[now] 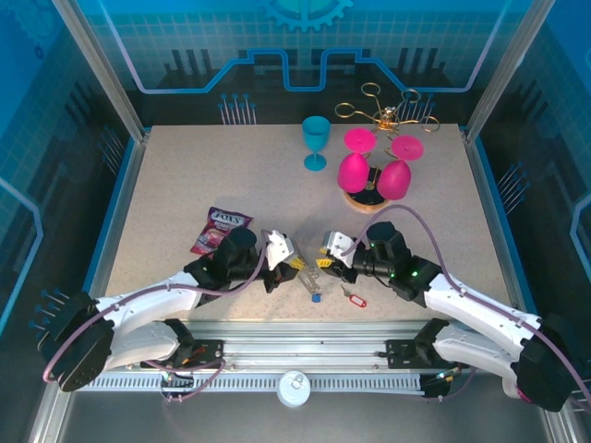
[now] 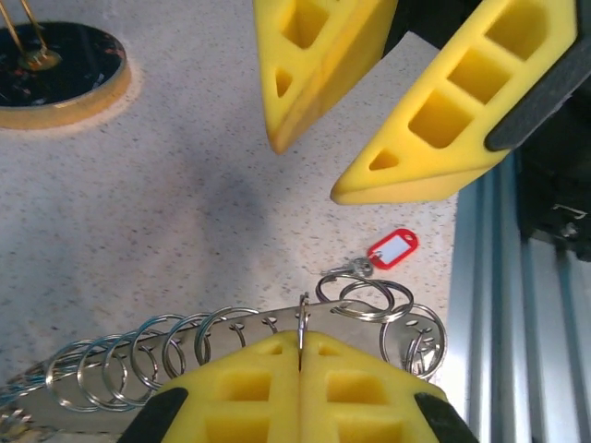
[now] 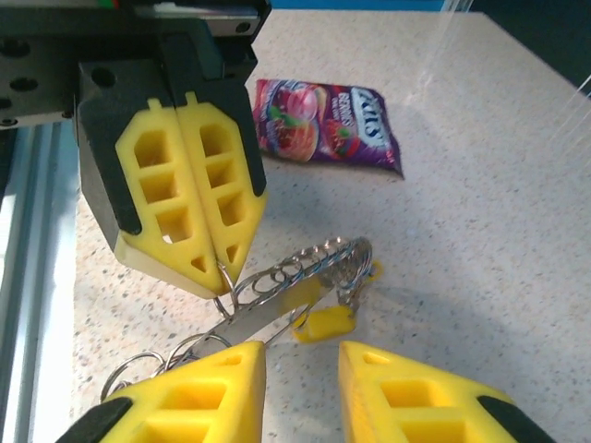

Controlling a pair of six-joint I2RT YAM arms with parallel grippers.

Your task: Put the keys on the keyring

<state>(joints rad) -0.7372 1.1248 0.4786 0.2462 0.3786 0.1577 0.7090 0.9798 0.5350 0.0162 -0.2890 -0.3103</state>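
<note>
Above the speckled table (image 1: 185, 185), your left gripper (image 2: 300, 346) clenches the keyring (image 2: 222, 334), with the right gripper (image 3: 300, 353) spread empty opposite. A yellow key (image 3: 323, 323) seems hung; the red key (image 2: 392, 249) lies loose just past the left gripper.

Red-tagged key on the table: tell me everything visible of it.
The red-tagged key is a small silver key joined by a little ring to a red plastic tag with a white label window. It lies flat on the speckled table, close to the metal rail at the near edge, apart from the blue-tagged key on its left in the top view. Nothing grips it.
</note>
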